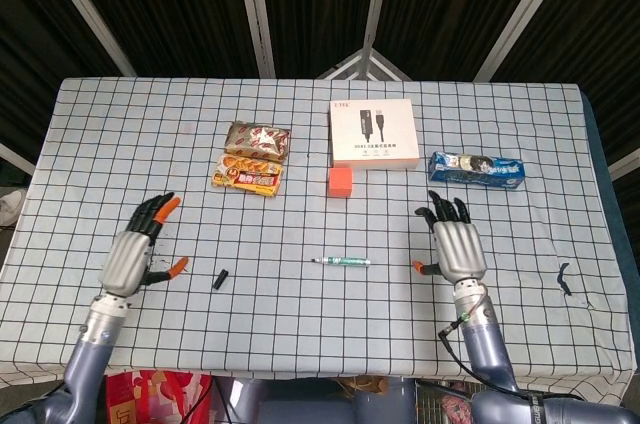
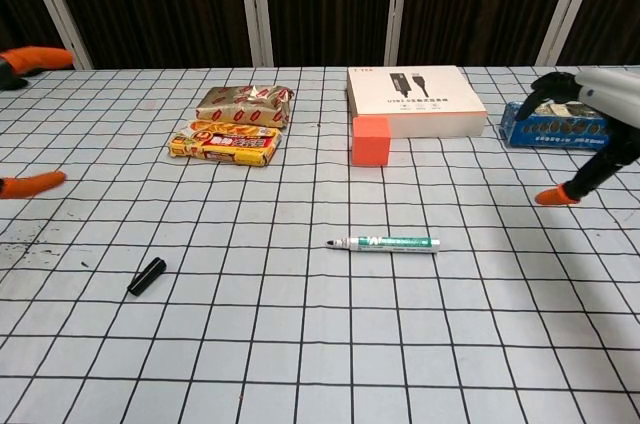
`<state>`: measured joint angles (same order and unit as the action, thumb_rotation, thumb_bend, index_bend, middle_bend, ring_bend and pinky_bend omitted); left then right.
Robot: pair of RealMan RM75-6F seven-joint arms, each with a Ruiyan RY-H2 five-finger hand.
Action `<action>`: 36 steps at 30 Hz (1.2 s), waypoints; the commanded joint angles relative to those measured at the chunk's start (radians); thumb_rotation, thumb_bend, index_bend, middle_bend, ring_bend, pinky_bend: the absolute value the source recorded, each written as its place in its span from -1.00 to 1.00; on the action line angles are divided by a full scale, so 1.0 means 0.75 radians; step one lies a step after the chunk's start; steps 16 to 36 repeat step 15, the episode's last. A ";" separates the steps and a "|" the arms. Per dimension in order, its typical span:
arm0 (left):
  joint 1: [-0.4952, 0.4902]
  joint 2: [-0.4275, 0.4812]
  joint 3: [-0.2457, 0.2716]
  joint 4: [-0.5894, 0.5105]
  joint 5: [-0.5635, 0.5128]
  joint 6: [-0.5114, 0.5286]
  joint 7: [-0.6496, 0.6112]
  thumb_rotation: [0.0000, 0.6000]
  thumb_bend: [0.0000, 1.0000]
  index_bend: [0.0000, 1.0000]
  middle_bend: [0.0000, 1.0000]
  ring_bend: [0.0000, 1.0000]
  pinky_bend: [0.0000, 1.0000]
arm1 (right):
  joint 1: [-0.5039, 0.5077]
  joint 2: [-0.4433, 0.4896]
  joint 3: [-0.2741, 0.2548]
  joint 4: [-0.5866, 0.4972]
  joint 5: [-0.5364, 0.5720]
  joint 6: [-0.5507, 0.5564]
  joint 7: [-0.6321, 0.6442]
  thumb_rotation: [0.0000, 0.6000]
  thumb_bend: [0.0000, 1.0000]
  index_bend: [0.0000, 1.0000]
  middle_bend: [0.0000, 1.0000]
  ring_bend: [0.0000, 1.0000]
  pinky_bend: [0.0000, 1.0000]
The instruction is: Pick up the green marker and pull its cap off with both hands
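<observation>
1. Head view: the green marker [image 1: 340, 261] lies flat near the middle of the counter [image 1: 520, 274], its uncapped tip pointing left. Its black cap [image 1: 218, 278] lies apart from it, further left.
2. The left robot hand [image 1: 135, 249] hovers with fingers spread and nothing in it, left of the cap. The right robot hand [image 1: 455, 244] is likewise spread and empty, well right of the marker.
3. Behind the marker stand an orange block [image 1: 340, 182] and a white box [image 1: 373, 133] printed with a cable picture; its writing is too small to read. Two snack packs [image 1: 253, 156] lie to the left, a blue packet [image 1: 477, 167] to the right.
4. Bare checked cloth surrounds the marker on all sides; only the cap lies between it and the left hand.
5. Chest view: the marker [image 2: 386, 242] rests alone on the cloth, the cap [image 2: 147, 276] at lower left. Lettering on the barrel is unreadable.
6. Only orange fingertips [image 2: 30, 184] of the left robot hand show at the frame edge; the right robot hand [image 2: 590, 139] is at the right edge, in front of the blue packet [image 2: 550, 126], holding nothing.
</observation>
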<state>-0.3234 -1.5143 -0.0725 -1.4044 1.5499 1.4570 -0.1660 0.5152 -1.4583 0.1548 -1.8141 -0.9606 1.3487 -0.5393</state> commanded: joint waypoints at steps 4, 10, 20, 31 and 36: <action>0.185 0.216 0.047 -0.105 -0.060 0.168 0.256 1.00 -0.29 -0.68 -0.87 -1.00 -1.00 | -0.141 0.073 -0.159 0.216 -0.212 0.122 0.073 1.00 -0.75 -0.48 -0.84 -0.78 -0.96; 0.265 0.295 0.057 -0.108 -0.087 0.232 0.248 1.00 -0.29 -0.69 -0.87 -1.00 -1.00 | -0.243 0.106 -0.189 0.430 -0.337 0.189 0.313 1.00 -0.75 -0.48 -0.84 -0.78 -0.96; 0.295 0.330 0.048 -0.093 -0.109 0.243 0.215 1.00 -0.29 -0.70 -0.87 -1.00 -1.00 | -0.289 0.160 -0.185 0.487 -0.364 0.188 0.425 1.00 -0.75 -0.48 -0.84 -0.78 -0.96; 0.295 0.330 0.048 -0.093 -0.109 0.243 0.215 1.00 -0.29 -0.70 -0.87 -1.00 -1.00 | -0.289 0.160 -0.185 0.487 -0.364 0.188 0.425 1.00 -0.75 -0.48 -0.84 -0.78 -0.96; 0.295 0.330 0.048 -0.093 -0.109 0.243 0.215 1.00 -0.29 -0.70 -0.87 -1.00 -1.00 | -0.289 0.160 -0.185 0.487 -0.364 0.188 0.425 1.00 -0.75 -0.48 -0.84 -0.78 -0.96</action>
